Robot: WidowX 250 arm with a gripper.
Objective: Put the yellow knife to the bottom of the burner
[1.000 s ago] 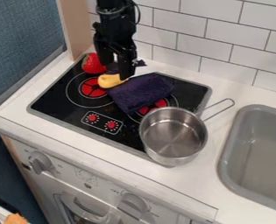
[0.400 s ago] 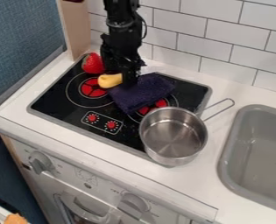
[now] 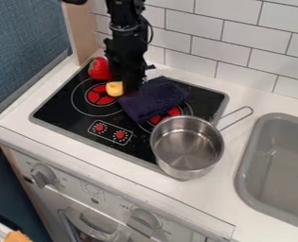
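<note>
The black gripper hangs down over the back of the black stovetop, low beside the yellow object. That yellow piece, apparently the knife's handle, lies over the right part of the left red burner; the rest of it is hidden behind the gripper. How the fingers stand, and whether they touch the yellow piece, I cannot tell.
A dark purple cloth lies right of the gripper, partly over the right burner. A strawberry sits at the back left. A steel pot stands at the front right, near the grey sink. Wall tiles rise behind.
The gripper first came down and to the right, then shifted slightly left, covering more of the yellow piece. The cloth's upper edge changed shape a little.
</note>
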